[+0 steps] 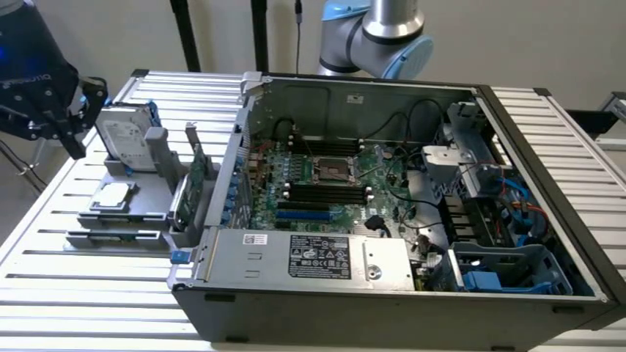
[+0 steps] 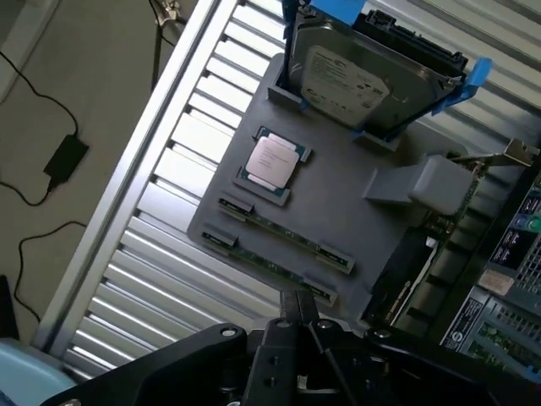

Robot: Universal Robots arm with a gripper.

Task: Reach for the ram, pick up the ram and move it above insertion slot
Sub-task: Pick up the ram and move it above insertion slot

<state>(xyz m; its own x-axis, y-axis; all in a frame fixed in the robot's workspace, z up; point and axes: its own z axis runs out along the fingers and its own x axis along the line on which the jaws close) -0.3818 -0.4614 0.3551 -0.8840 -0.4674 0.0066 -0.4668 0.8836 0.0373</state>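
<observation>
Landmark: grey holder point(image 1: 137, 192) point(image 2: 338, 216), a flat moulded tray on the slatted metal desk point(image 1: 59, 293) point(image 2: 169, 279).
Ram point(image 1: 113, 236) point(image 2: 269, 266): long, thin green stick standing on its long edge in the groove along the grey holder's outer edge, on the far side of the holder from the hard drive.
Second stick point(image 1: 122, 216) point(image 2: 287, 238): same shape, in the next groove inward on the grey holder, parallel to the ram and just beside it.
Processor chip point(image 1: 111, 196) point(image 2: 272, 165): square with a silver lid, flat in the middle of the grey holder, between the sticks and the hard drive.
Hard drive point(image 1: 127, 136) point(image 2: 372, 76): silver box standing on edge at the grey holder's far end, in blue clips.
Green card point(image 1: 201, 176): upright with a metal bracket, on the side of the grey holder that faces the computer case.
Gripper point(image 1: 70, 141) point(image 2: 297, 304): black, hanging above the grey holder. In the wrist view the tips sit over one end of the ram, clear of it.
Fingers: clenched together, grasping nothing.
Computer case point(image 1: 391, 301): open-topped, right beside the grey holder, motherboard point(image 1: 323, 176) exposed.
Insertion slots point(image 1: 328, 194): long black rows on the motherboard, well apart from the grey holder.
</observation>
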